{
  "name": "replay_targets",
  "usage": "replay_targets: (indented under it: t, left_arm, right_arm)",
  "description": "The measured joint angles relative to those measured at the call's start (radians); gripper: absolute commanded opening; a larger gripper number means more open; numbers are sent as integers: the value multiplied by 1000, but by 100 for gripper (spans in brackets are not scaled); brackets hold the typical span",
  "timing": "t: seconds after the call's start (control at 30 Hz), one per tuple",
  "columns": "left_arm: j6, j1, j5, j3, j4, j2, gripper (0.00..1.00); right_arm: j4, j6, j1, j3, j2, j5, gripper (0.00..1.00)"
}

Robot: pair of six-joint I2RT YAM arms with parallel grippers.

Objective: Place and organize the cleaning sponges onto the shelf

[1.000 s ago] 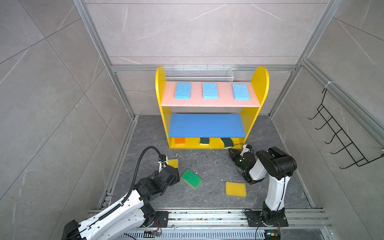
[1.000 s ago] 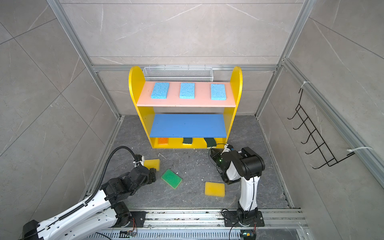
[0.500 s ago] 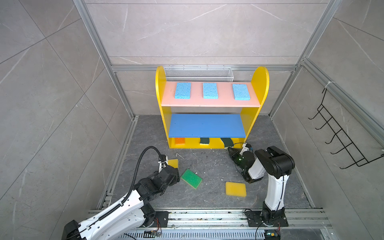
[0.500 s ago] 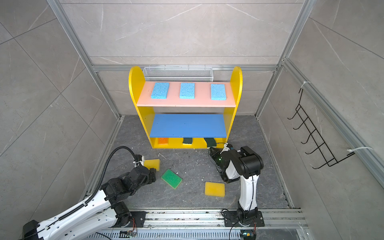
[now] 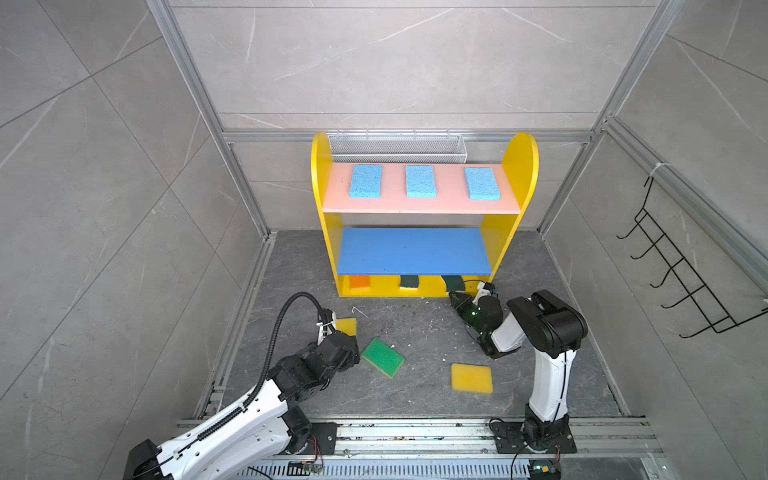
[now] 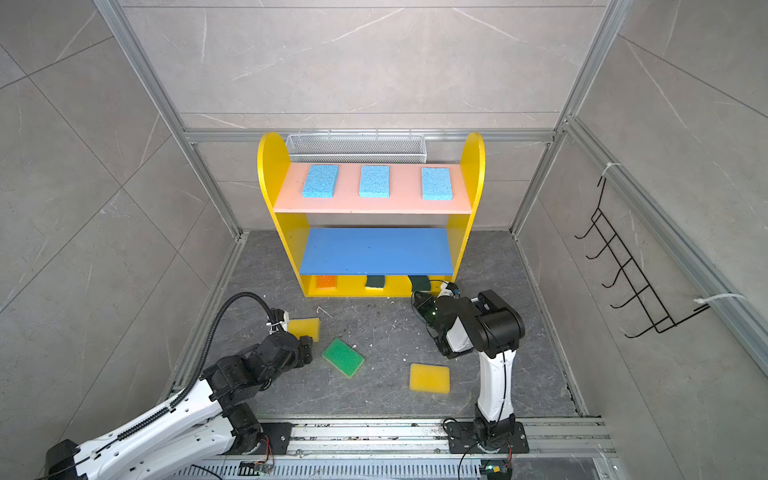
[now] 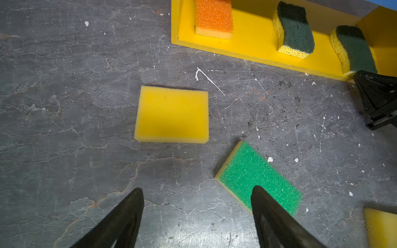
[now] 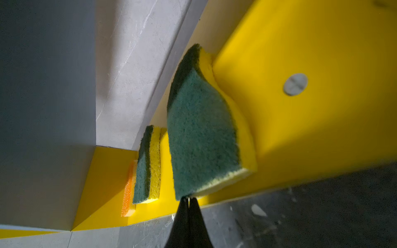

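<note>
I am finishing the bottom tier of the shelf point(image 5: 328, 245). My right gripper point(image 8: 188, 200) has its jaws pressed together, tips touching the near edge of the end scourer point(image 8: 202, 133). That scourer sits at the right end of the yellow bottom board and lies yellow side down, clear of the side panel. I read this as a nudge, not a grasp. The other scourer point(image 8: 146, 165) sits mid-board and the orange sponge point(image 8: 129, 189) at the left end.

Three light blue sponges point(image 5: 420, 181) lie in a spaced row on the pink top board. The blue middle board point(image 5: 413, 251) is bare.

On the floor in front of the shelf are the near yellow sponge point(image 7: 173, 113), the green sponge point(image 7: 257, 178) and a second yellow sponge point(image 5: 471, 377).

My left gripper point(image 7: 196, 189) hangs over the floor just short of the near yellow sponge, its fingers apart with nothing between them.

Next, I think, the right tips should press the scourer inward, then back out. The left should advance, drop over the yellow sponge and close across it, bound for the middle board.
</note>
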State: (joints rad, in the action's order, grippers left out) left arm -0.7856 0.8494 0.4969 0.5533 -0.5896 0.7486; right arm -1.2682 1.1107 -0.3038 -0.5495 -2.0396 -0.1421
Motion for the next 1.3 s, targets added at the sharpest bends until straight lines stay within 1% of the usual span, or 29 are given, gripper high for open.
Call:
replay_targets:
  t: [0.23, 0.53, 0.97, 1.3]
  left_arm:
    - [0, 0, 3, 0, -1, -13, 81]
    - [0, 0, 3, 0, -1, -13, 81]
    - [0, 0, 2, -2, 0, -17, 81]
    - [-2, 0, 2, -10, 1, -16, 81]
  right_arm:
    - [65, -7, -13, -40, 0, -5, 0]
    - [93, -14, -19, -57, 0, -9, 0]
    - [167, -67, -14, -119, 0, -9, 0]
    - [179, -100, -15, -89, 24, -13, 0]
